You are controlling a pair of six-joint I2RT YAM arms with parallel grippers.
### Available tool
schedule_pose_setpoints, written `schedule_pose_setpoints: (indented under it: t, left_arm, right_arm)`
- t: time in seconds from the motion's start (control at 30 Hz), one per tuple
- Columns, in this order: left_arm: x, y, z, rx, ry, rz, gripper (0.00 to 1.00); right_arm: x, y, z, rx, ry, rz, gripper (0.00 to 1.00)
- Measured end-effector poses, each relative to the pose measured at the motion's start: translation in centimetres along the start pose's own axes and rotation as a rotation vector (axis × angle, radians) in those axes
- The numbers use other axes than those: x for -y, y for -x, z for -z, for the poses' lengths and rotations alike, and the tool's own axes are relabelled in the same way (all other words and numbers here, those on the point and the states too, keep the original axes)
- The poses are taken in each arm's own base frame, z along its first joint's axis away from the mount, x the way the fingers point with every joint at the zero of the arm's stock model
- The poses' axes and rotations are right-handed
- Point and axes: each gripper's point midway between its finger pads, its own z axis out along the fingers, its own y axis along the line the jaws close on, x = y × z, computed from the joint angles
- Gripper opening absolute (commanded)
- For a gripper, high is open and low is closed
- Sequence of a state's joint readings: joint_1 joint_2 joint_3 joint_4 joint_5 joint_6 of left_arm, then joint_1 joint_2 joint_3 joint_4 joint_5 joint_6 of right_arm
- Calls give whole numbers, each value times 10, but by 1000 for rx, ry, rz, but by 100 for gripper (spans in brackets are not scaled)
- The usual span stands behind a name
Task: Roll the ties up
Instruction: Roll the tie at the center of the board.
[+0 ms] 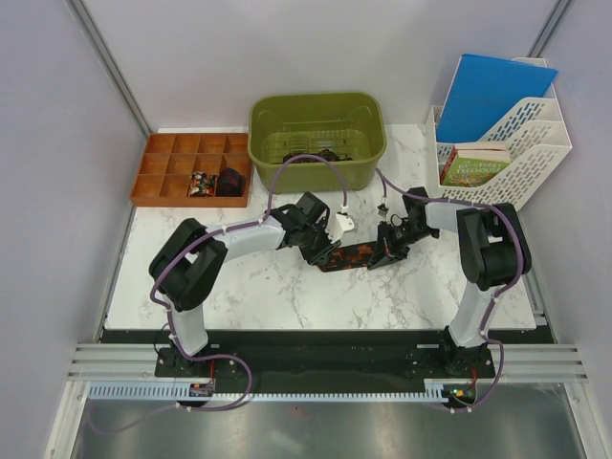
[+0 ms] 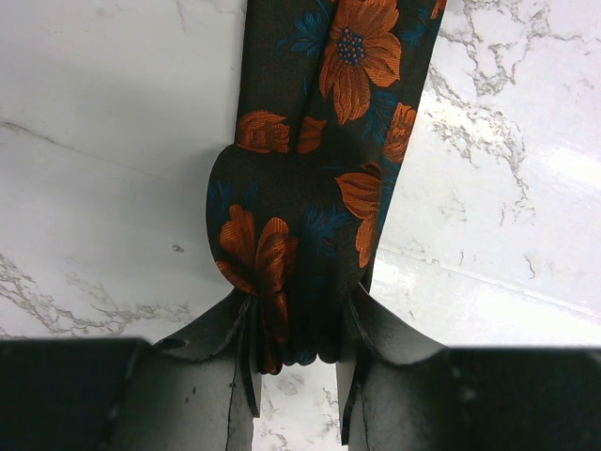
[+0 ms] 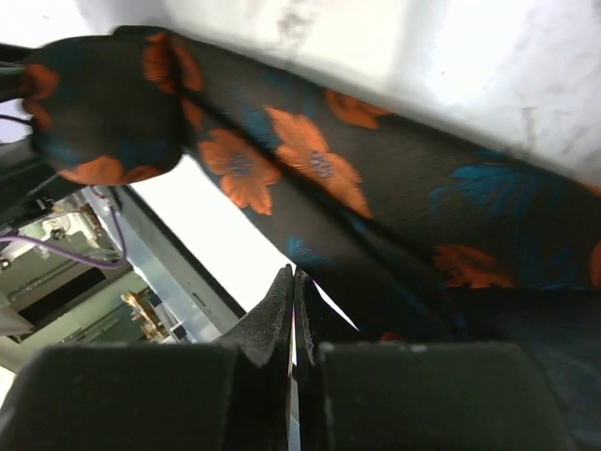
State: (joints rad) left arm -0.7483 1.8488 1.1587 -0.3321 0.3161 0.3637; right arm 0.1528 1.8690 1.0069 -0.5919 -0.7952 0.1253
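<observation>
One tie (image 1: 356,254), black with orange flowers, lies across the middle of the marble table between my two grippers. Its left end is rolled into a coil (image 2: 282,225), and my left gripper (image 2: 299,329) is shut on that coil from both sides. In the top view the left gripper (image 1: 323,249) sits at the tie's left end and the right gripper (image 1: 387,251) at its right end. In the right wrist view the flat tie (image 3: 404,207) runs away toward the coil (image 3: 103,113). My right gripper (image 3: 293,282) is pinched shut on the tie's near edge.
A green bin (image 1: 263,143) at the back holds more dark ties (image 1: 311,156). To its left, an orange compartment tray (image 1: 163,172) holds small rolled ties (image 1: 215,182). A white file rack (image 1: 535,143) with a blue folder and a book stands at the back right.
</observation>
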Motion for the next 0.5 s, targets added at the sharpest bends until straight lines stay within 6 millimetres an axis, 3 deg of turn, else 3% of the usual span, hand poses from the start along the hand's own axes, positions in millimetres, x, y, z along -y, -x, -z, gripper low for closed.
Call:
schedule_pose_setpoints:
  t: [0.13,0.3,0.4,0.5]
  left_arm:
    - [0,0,0,0,0,0,2]
    - [0,0,0,0,0,0,2]
    - [0,0,0,0,0,0,2]
    - [0,0,0,0,0,0,2]
  right_arm:
    - [8,3,-3,-7,-34,-13,5]
    - [3,21,0,35,-33,2,7]
    - [0,27,1,54,-29,4,12]
    - [-3,31,0,66,-12,-10,24]
